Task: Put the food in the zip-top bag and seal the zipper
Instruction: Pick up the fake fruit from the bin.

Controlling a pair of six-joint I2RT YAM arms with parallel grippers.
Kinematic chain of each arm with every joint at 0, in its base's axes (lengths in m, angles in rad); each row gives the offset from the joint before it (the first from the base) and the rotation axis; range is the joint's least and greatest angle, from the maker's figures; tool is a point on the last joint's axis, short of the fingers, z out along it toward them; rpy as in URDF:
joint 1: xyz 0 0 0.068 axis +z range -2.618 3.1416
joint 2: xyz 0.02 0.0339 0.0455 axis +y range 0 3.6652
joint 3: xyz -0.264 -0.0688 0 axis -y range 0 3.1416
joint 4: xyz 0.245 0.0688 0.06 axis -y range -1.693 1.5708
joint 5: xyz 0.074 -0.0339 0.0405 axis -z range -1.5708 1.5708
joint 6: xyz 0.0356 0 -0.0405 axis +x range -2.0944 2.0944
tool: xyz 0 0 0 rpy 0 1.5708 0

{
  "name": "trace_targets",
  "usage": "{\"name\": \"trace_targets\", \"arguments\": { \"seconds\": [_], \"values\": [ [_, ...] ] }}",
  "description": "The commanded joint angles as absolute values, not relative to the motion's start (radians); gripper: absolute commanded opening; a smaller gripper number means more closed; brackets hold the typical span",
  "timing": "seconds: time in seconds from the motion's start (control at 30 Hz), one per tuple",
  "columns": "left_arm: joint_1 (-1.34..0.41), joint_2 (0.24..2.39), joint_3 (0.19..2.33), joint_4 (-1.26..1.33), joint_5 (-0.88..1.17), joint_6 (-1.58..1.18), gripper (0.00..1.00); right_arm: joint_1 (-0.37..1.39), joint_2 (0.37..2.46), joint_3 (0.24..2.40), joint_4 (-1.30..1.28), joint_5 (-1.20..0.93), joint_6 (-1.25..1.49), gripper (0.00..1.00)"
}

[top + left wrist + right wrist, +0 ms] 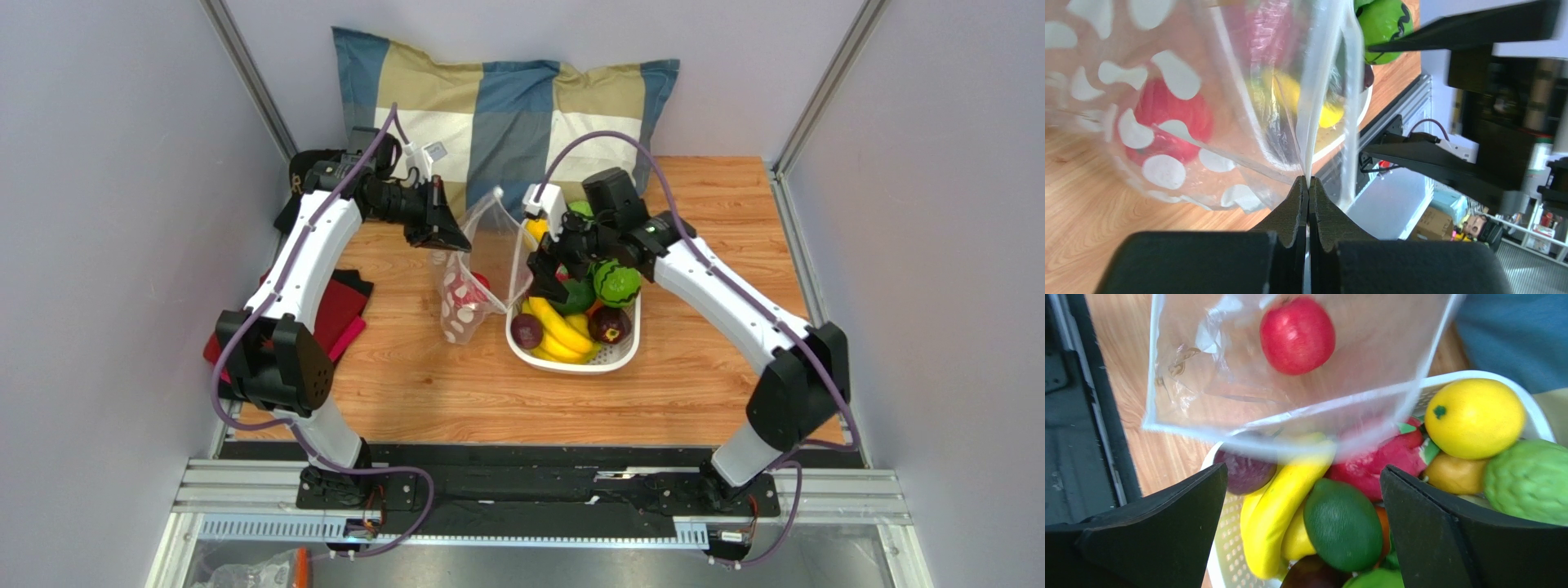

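The zip-top bag (472, 276) hangs upright between the arms, its mouth open, with a red apple (464, 292) inside. My left gripper (448, 233) is shut on the zipper (1311, 122) at the bag's rim, and the jaws pinch the strip (1309, 179). The apple shows through the spotted plastic (1165, 122) and also in the right wrist view (1297, 335). My right gripper (552, 263) is open and empty above the basket (613, 355), its fingers (1168, 527) spread over a green fruit (1343, 523). A lemon (1475, 416) and a bumpy green piece (1530, 481) lie in the basket.
The white basket's wall (1223, 551) also holds bananas (1281, 508), a dark purple fruit (1244, 471) and a red piece (1379, 462). A checked pillow (503, 104) lies at the back. Red and dark cloths (344, 306) lie at the left. Walls close in both sides.
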State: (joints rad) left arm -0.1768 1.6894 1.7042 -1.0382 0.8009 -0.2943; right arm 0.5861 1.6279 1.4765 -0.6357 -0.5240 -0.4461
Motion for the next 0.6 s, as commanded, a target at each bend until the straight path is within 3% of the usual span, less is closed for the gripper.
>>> {"name": "trace_targets", "arguments": {
  "seconds": [0.0,0.33,0.57],
  "values": [
    [-0.181,1.686,1.7,-0.983,0.805,-0.322,0.0,0.551,1.468,1.46,-0.63,-0.591,-0.371,1.0],
    [-0.184,1.698,1.687,-0.954,0.799,-0.337,0.0,0.336,1.443,1.428,-0.87,-0.48,-0.543,1.0],
    [-0.184,1.703,1.683,-0.954,0.788,-0.339,0.0,0.311,1.489,1.413,-0.902,-0.347,-0.545,1.0]
  ]
}}
